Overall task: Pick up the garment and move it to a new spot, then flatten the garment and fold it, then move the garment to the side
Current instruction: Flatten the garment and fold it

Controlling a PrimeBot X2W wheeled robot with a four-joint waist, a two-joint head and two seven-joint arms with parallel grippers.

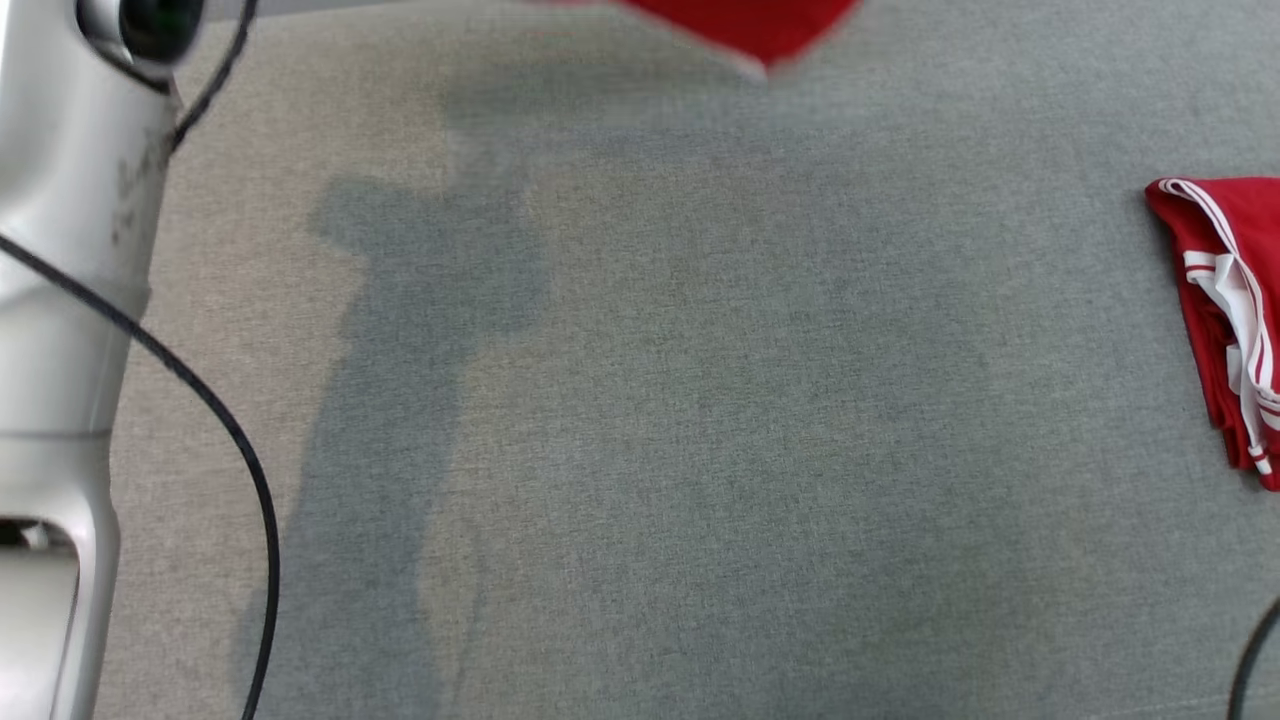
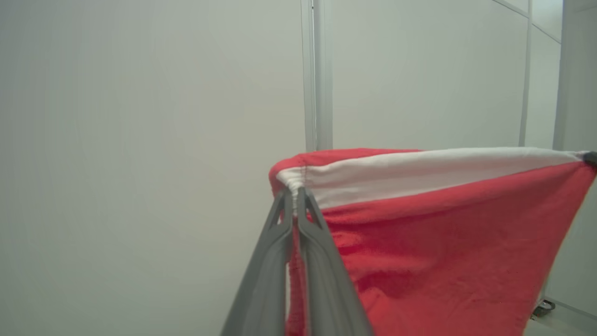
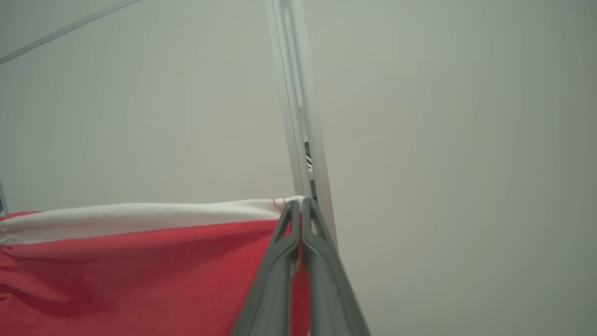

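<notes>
Clearly mid-carry: the left gripper and right gripper each clamp an end of the white band of the red garment, stretched aloft over the grey table by its far edge; laying down, flattening, folding and setting aside are left

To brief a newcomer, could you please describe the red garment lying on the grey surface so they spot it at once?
Take the wide grey cloth surface and go to the right edge of the head view. There lies a bunched red garment with white stripes. Unlike the other red garment, held aloft at the top edge, it rests on the surface.
</notes>
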